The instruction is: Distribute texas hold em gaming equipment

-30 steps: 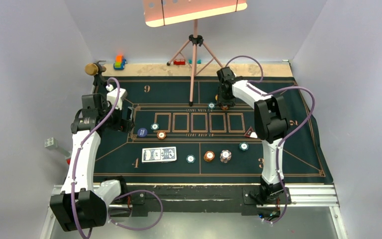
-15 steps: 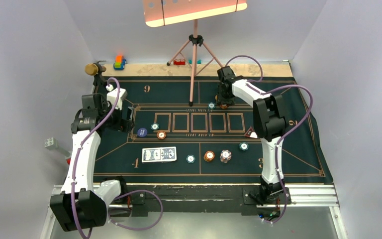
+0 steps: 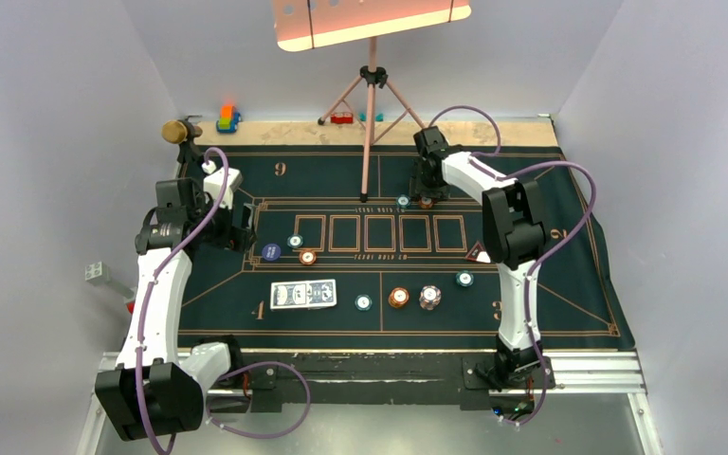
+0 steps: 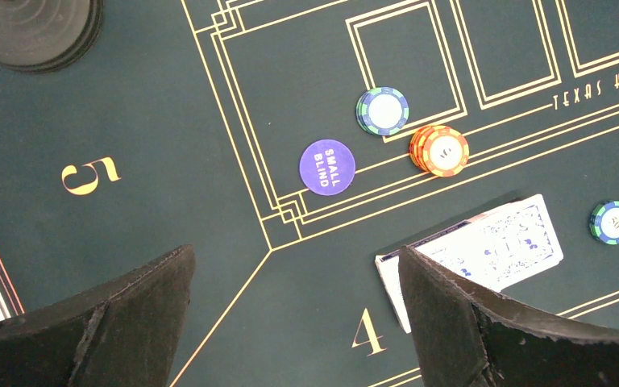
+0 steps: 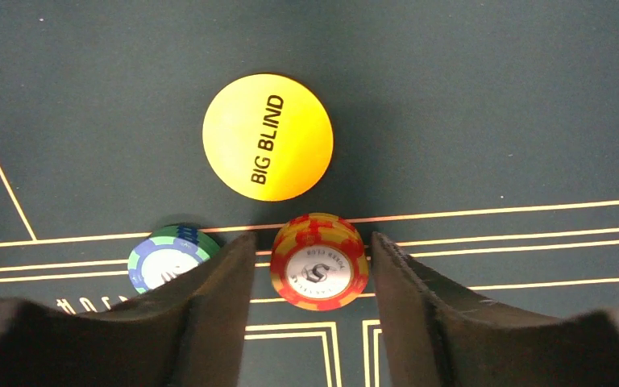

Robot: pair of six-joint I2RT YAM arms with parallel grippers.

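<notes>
In the right wrist view an orange-red chip stack (image 5: 319,262) stands on the green mat between the fingers of my right gripper (image 5: 313,242), with a gap on each side, so the gripper is open. A green-blue chip (image 5: 164,260) lies just left of the left finger, and a yellow BIG BLIND button (image 5: 267,137) lies beyond. My left gripper (image 4: 294,258) hangs wide open and empty over the mat by the number 4. The blue-backed cards (image 4: 483,250) lie partly behind its right finger. Ahead are a purple SMALL BLIND button (image 4: 327,167), a teal chip (image 4: 383,110) and an orange stack (image 4: 439,150).
Near the front edge sit a teal chip (image 3: 364,302), an orange stack (image 3: 398,298), a whitish stack (image 3: 429,298) and another teal chip (image 3: 464,279). A tripod stand (image 3: 370,114) rises at the back centre. A microphone (image 3: 178,131) and toy blocks (image 3: 228,118) sit back left.
My right gripper's jaws have spread a little away from the orange-red chip stack. The left arm has not moved.
</notes>
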